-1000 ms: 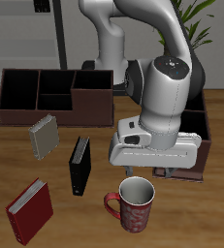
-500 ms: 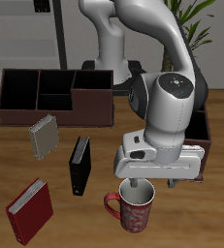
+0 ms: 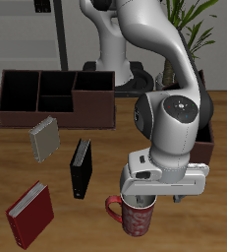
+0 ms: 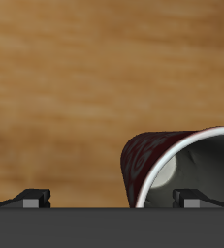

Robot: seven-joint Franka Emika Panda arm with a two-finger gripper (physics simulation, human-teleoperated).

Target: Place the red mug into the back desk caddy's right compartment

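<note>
The red mug (image 3: 133, 217) stands upright near the table's front edge, its handle pointing toward the red book. My gripper (image 3: 152, 200) sits right on top of it, open, hiding part of the rim. In the wrist view the mug's rim and greyish inside (image 4: 176, 165) lie between my two fingertips (image 4: 31, 197), and the jaws do not press on it. The back desk caddy (image 3: 56, 120) is the long low dark-brown box at the far side. Its right compartment (image 3: 93, 98) is the end section nearest the robot's base, and it holds nothing.
A grey book (image 3: 44, 139) and an upright black book lie between the mug and the long caddy, and a red book lies level with the mug near the front edge. A taller dark-brown caddy (image 3: 207, 141) stands behind my arm.
My gripper has come down and toward the table's front edge until it reaches the mug's rim. The mug, books and caddies have not moved.
</note>
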